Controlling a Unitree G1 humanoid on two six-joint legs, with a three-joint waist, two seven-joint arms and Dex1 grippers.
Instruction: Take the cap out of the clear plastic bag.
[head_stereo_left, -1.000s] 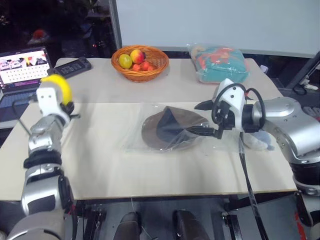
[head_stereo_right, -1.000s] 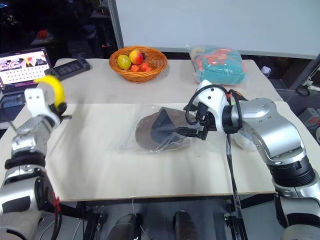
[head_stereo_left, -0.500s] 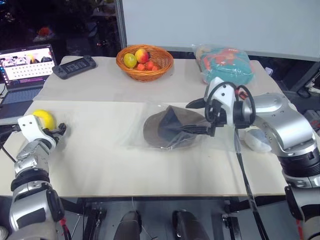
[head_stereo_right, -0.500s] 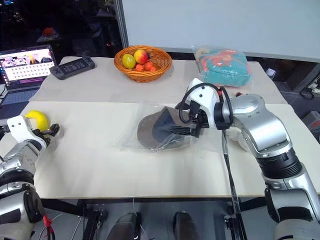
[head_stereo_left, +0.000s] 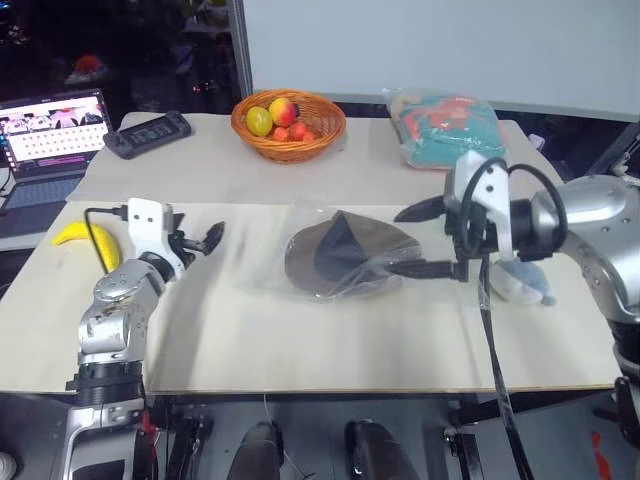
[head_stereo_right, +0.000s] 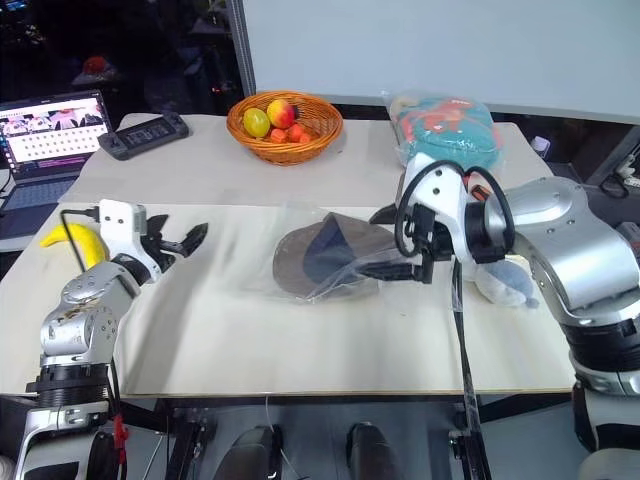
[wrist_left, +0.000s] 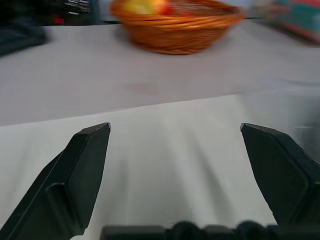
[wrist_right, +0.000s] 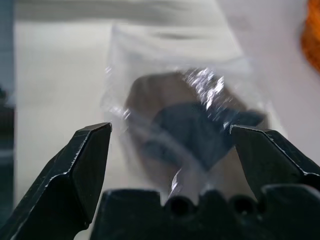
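Note:
The brown cap (head_stereo_left: 345, 255) lies inside the clear plastic bag (head_stereo_left: 290, 225), flat on the middle of the table. My right gripper (head_stereo_left: 415, 240) stands open at the bag's right end, fingers pointing left at the cap, nothing between them. Through the right wrist view the cap (wrist_right: 190, 130) shows under the glossy bag (wrist_right: 150, 50), ahead of the open right gripper (wrist_right: 170, 127). My left gripper (head_stereo_left: 205, 240) is open and empty, a short way left of the bag, pointing toward it. The left wrist view has the left gripper (wrist_left: 175, 127) open over bare table.
A yellow banana (head_stereo_left: 85, 240) lies at the table's left edge, behind my left arm. A fruit basket (head_stereo_left: 288, 125) and a puffy bag with teal contents (head_stereo_left: 450, 130) stand at the back. A laptop (head_stereo_left: 50, 120) and a black controller (head_stereo_left: 150, 130) are at back left. A pale object (head_stereo_left: 520, 282) lies under my right arm.
My left gripper has let go of the banana, which now lies on the table, and swung right toward the bag. My right gripper has drawn back slightly from the cap.

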